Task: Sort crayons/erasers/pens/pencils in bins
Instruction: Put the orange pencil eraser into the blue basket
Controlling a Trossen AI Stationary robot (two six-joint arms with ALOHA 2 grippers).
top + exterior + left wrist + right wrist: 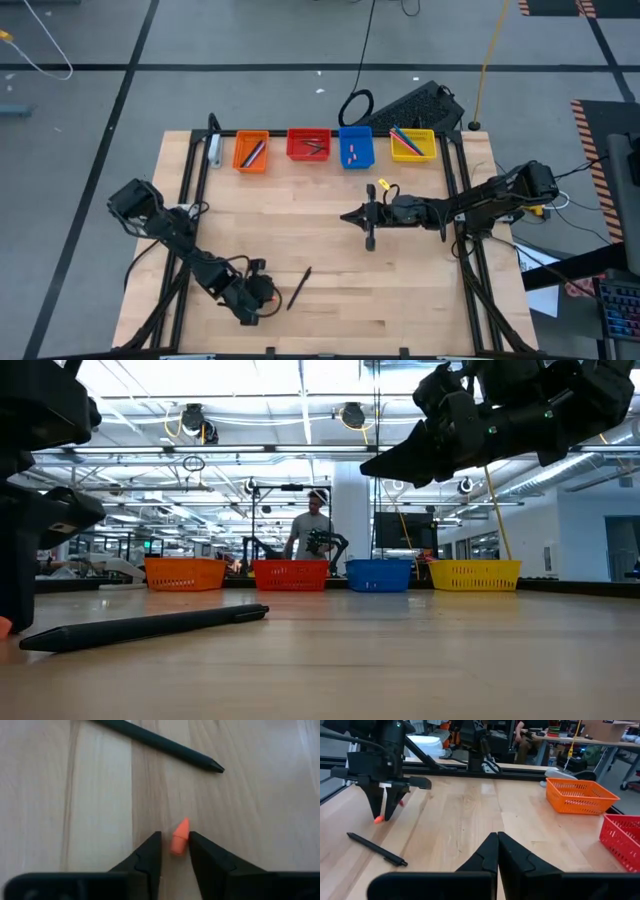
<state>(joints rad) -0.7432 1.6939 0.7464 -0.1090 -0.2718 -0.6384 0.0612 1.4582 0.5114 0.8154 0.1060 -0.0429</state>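
Small orange-red crayon point(179, 839) between the two dark fingers of the left gripper point(175, 851), pointed tip sticking out past the fingertips. Lying on the near left part of the wooden table point(330, 290), gripper pointing down. Seen from the right wrist view as a little red bit point(379, 819) at the end of the left gripper point(385, 815), right at the wood.

Just beside it, a black pen point(299, 288) lying flat and slanted on the table, not touched by anything. Shown up close in the low view point(145, 627) as a long dark stick on the wood, and in the left wrist view point(160, 745) just past the crayon.

Left arm bent and stretched along the near left side of the table. Right arm reaching in from the right edge toward the middle, right gripper point(368, 226) up off the table, fingers point(490, 851) pressed together on nothing.

At the far edge, four bins in a row: orange bin point(251, 152), red bin point(308, 145), blue bin point(355, 148), yellow bin point(412, 146), each with a few small things inside in the high view. Only the basket walls seen in the low view, nothing inside.

Person point(312, 530) standing far behind the bins, seen only in the low view.
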